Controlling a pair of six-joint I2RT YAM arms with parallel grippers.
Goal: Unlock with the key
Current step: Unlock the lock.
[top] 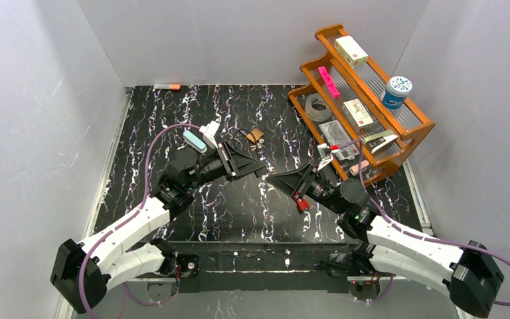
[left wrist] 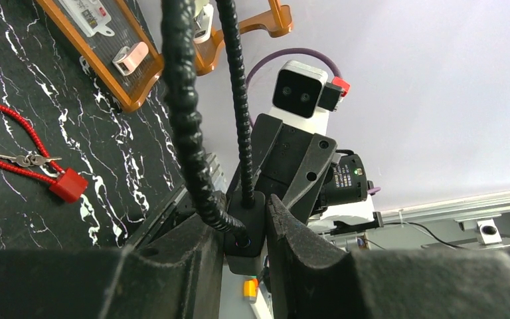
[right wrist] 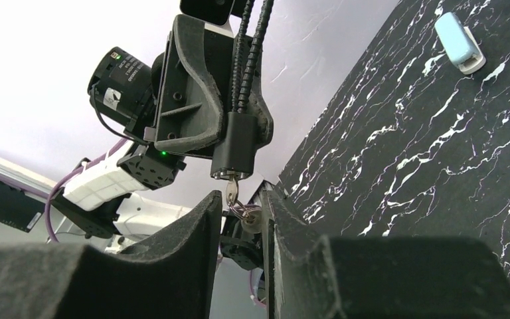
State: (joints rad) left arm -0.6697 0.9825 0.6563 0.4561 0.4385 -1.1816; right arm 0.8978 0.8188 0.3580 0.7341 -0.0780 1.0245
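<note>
While my left gripper (left wrist: 244,232) clamps the black cable lock (right wrist: 234,149), my right gripper (right wrist: 241,209) closes around the inserted key (right wrist: 231,193); off-axis twisting could bend it or pull it out

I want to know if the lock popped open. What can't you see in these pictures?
- Right wrist view: the key sits in the lock; its head shows, but its turn is unclear.
- Top view: both claws cover lock and key.
- Left wrist view: the left claw hides the lock's keyhole end.
- Top view: writing on the box on the shelf is too small.
</note>
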